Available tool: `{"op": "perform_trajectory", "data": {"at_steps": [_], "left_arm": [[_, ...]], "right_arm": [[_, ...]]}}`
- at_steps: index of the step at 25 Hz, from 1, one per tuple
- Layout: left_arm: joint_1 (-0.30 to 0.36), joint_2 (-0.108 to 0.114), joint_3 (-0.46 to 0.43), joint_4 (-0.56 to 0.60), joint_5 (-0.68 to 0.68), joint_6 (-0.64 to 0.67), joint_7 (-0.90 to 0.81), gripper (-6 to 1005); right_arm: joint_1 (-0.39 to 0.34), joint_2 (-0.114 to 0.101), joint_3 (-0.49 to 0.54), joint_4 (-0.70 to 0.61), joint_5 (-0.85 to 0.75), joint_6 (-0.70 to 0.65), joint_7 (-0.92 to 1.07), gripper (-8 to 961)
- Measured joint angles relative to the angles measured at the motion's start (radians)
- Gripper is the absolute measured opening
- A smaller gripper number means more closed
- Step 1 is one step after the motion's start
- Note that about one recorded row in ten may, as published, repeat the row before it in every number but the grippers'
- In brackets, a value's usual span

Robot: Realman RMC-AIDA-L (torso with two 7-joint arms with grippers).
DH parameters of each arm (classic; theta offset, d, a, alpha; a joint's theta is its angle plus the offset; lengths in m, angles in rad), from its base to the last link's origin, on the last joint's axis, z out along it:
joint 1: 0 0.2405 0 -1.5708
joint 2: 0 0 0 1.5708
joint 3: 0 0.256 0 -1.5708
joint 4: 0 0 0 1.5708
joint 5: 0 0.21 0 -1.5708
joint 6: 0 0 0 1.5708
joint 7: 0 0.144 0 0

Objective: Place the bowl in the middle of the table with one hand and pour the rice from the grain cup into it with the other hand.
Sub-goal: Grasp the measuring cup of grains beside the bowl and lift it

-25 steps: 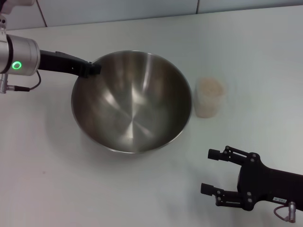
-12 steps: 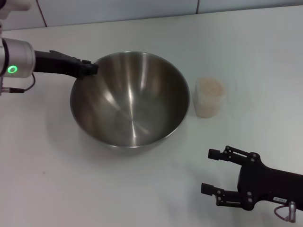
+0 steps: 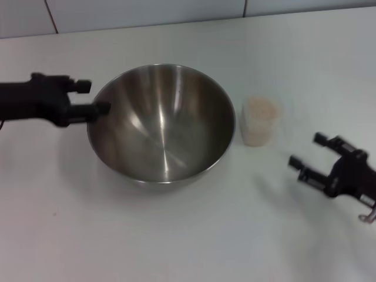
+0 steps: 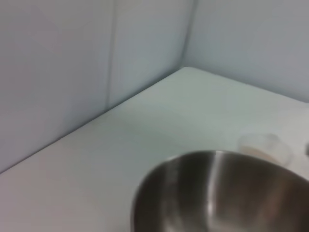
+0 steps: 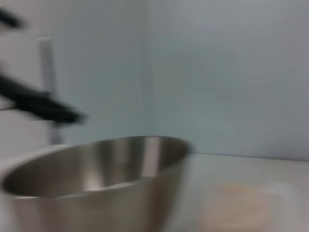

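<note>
The steel bowl (image 3: 164, 129) stands upright near the middle of the white table (image 3: 176, 235); it also shows in the left wrist view (image 4: 222, 193) and the right wrist view (image 5: 96, 179). The grain cup (image 3: 259, 120), full of pale rice (image 3: 259, 109), stands just right of the bowl, apart from it; it also shows in the left wrist view (image 4: 263, 147). My left gripper (image 3: 93, 97) is open and empty at the bowl's left rim. My right gripper (image 3: 305, 151) is open and empty, to the right of the cup and a little nearer the front.
A pale wall (image 3: 147, 12) runs along the table's far edge. Bare tabletop lies in front of the bowl and around the cup.
My left gripper has let go of the bowl's rim, opened and drawn back to the left. My right gripper has swung from the front right up towards the cup. The bowl stays put.
</note>
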Motion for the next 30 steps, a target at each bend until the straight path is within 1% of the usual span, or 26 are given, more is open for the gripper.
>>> {"op": "perform_trajectory", "data": {"at_steps": [1,3,4,5,6,7,8,9,10,14,22,26,29,30], "left_arm": [[0.026,0.0,0.006,0.016,-0.015,0.011,0.024,554],[0.054,0.001,0.011,0.022,-0.028,0.021,0.056,647],[0.067,0.002,0.013,0.02,-0.031,0.026,0.075,691],[0.067,0.002,0.013,0.02,-0.031,0.026,0.075,736],[0.073,0.001,0.013,0.016,-0.032,0.028,0.082,780],[0.076,0.001,0.013,0.014,-0.034,0.028,0.083,824],[0.077,0.0,0.013,0.011,-0.036,0.028,0.083,824],[0.079,0.0,0.013,0.005,-0.038,0.029,0.083,824],[0.079,0.0,0.013,0.005,-0.038,0.029,0.083,824],[0.077,0.0,0.021,0.002,-0.038,0.03,0.081,824],[0.068,0.001,0.041,0.003,-0.037,0.031,0.074,824],[0.062,0.002,0.056,0.003,-0.032,0.032,0.074,824],[0.058,0.003,0.064,0.003,-0.03,0.032,0.073,824],[0.058,0.003,0.064,0.003,-0.03,0.032,0.073,824]], "right_arm": [[-0.014,0.009,0.036,-0.021,0.01,0.028,-0.005,686],[-0.035,0.029,0.111,-0.069,0.016,0.082,-0.011,684],[-0.047,0.056,0.174,-0.131,0.015,0.145,-0.013,683],[-0.047,0.056,0.174,-0.131,0.015,0.145,-0.013,682],[-0.049,0.067,0.187,-0.162,0.012,0.173,-0.012,681],[-0.047,0.074,0.189,-0.183,0.009,0.198,-0.006,680],[-0.041,0.08,0.189,-0.201,0.004,0.221,0.002,679],[-0.019,0.086,0.186,-0.212,-0.013,0.256,0.015,678],[-0.019,0.086,0.186,-0.212,-0.013,0.256,0.015,677],[0.038,0.092,0.185,-0.199,-0.033,0.32,0.025,673],[0.07,0.093,0.194,-0.201,-0.03,0.34,0.034,665],[0.098,0.095,0.195,-0.203,-0.029,0.349,0.034,661],[0.132,0.097,0.189,-0.199,-0.028,0.388,0.034,658],[0.132,0.097,0.189,-0.199,-0.028,0.388,0.034,657]]}}
